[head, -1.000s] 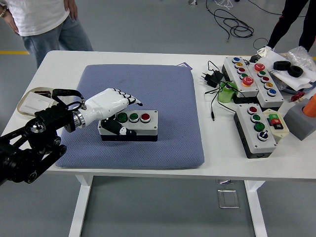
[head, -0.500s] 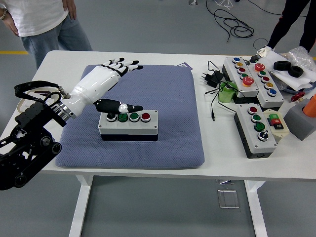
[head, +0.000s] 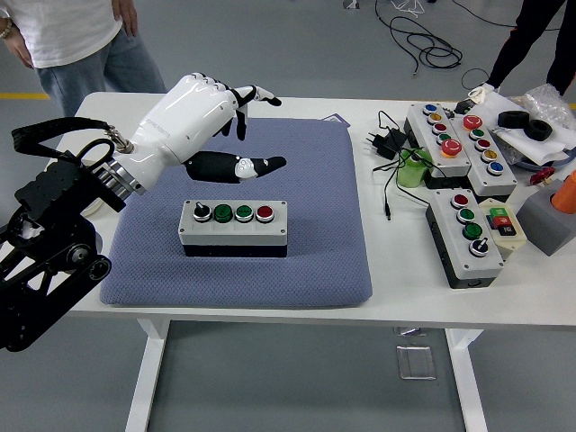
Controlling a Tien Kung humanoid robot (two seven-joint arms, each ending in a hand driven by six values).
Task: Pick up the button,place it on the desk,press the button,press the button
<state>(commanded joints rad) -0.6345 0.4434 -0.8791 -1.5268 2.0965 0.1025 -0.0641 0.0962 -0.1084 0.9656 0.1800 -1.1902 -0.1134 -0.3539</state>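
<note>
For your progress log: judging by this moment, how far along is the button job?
Done: the button box sits on the blue mat, released. In hand: nothing; the left hand hovers above it. Whether either press has happened cannot be told; the right arm is out of view.

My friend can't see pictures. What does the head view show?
A white robot left hand, index finger extended and other fingers curled, hovers above a grey box with one black knob, two green buttons and one red button, which sits on a blue-grey pad on a white table.
</note>
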